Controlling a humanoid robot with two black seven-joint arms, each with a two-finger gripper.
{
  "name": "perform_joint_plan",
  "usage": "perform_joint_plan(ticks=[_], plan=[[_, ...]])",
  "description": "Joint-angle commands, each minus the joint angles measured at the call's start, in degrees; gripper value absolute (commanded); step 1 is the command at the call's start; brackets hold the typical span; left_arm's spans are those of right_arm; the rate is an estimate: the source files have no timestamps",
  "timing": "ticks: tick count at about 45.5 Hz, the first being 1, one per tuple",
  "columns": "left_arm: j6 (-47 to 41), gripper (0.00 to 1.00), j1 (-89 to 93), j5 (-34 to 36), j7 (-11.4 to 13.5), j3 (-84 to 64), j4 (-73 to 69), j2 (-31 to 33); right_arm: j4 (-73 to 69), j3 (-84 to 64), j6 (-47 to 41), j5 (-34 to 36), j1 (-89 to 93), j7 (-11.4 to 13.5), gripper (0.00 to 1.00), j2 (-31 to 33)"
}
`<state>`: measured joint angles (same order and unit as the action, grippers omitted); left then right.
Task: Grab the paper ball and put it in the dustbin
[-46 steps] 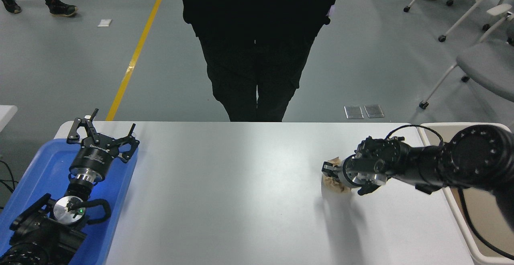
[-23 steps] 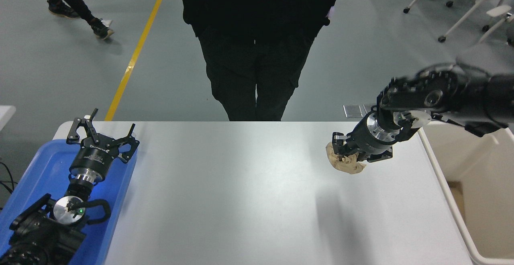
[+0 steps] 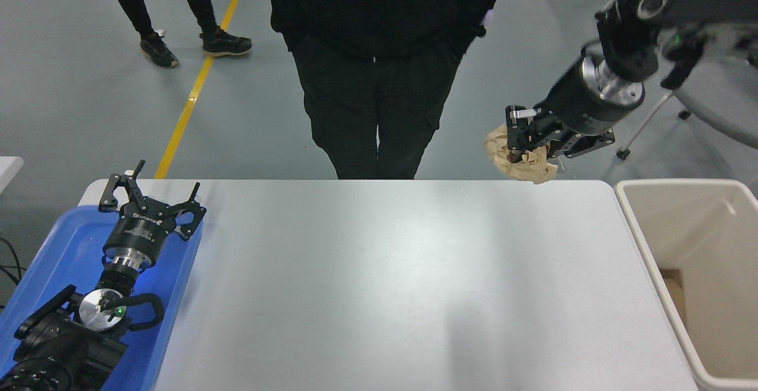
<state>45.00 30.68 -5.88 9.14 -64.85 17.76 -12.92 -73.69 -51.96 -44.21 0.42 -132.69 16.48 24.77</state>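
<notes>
Right gripper (image 3: pixel 521 145) has the paper ball (image 3: pixel 521 163) clamped and lifted off the table, just needs dropping in the dustbin (image 3: pixel 630 213).

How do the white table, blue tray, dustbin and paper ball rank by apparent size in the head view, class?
1. white table
2. dustbin and blue tray: both cut off by the picture's edges, so left unranked
3. paper ball, held raised in the right gripper

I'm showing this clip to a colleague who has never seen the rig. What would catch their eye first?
The right gripper, raised high at the upper right, clamps the paper ball in the air above the table. The cream dustbin waits open at the right edge, and a person in black stands at the far side.
</notes>
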Motion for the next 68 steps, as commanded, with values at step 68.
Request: perform_joint_plan(ticks=[68], plan=[[0.00, 0.99, -0.27, -0.09, 0.35, -0.19, 0.00, 0.00, 15.84, -24.68, 36.47, -1.83, 34.49, -0.22, 0.00, 21.56]])
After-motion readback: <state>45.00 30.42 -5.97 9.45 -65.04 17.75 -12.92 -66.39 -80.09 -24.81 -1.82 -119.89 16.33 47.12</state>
